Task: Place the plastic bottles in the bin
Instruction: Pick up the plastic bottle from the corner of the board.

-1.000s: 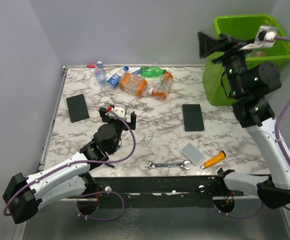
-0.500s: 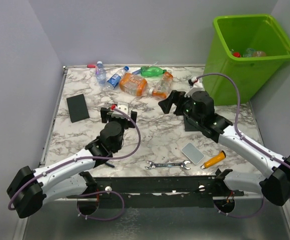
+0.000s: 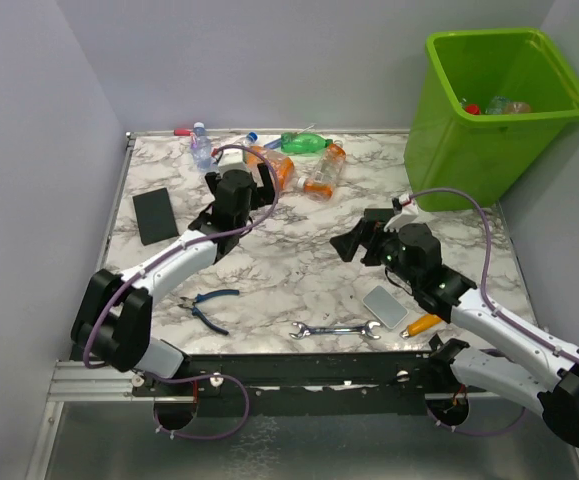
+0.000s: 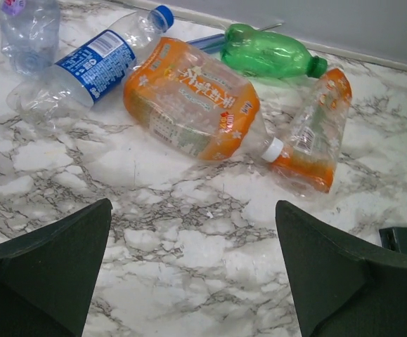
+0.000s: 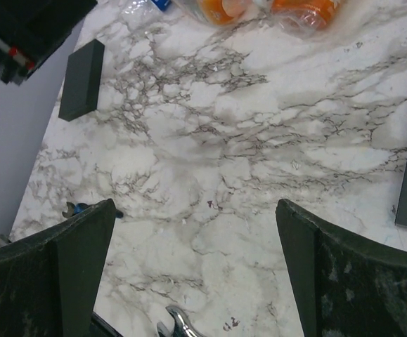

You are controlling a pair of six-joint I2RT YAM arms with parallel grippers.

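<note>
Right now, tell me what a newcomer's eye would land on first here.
The bright lime-green bin towers at the far right corner. Next comes the heap of crushed orange, green and clear plastic bottles along the far edge of the marble table, with the left fingers spread wide just short of it.

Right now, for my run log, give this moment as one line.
left hand: open, empty, near bottles | right hand: open, empty, above table | bin: bottles inside
</note>
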